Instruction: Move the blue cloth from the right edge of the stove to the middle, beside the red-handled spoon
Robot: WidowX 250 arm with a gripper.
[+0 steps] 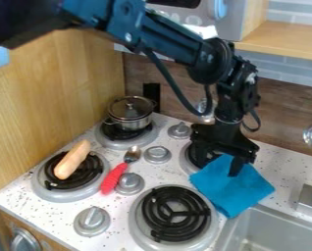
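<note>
The black gripper (219,164) hangs over the back right part of the stove top, pointing down at the upper part of a blue cloth (236,188). Its two fingers stand apart, with some of the cloth showing between them. The cloth lies partly against the back right burner and reaches to the sink's edge. Whether the fingertips touch it I cannot tell.
A lidded metal pot (130,113) sits on the back left burner. On the front left burner lies a tan sausage-shaped object (73,160). A red-handled spoon (115,177) rests among the grey knobs. The front right burner (175,213) is bare, beside the sink (267,230).
</note>
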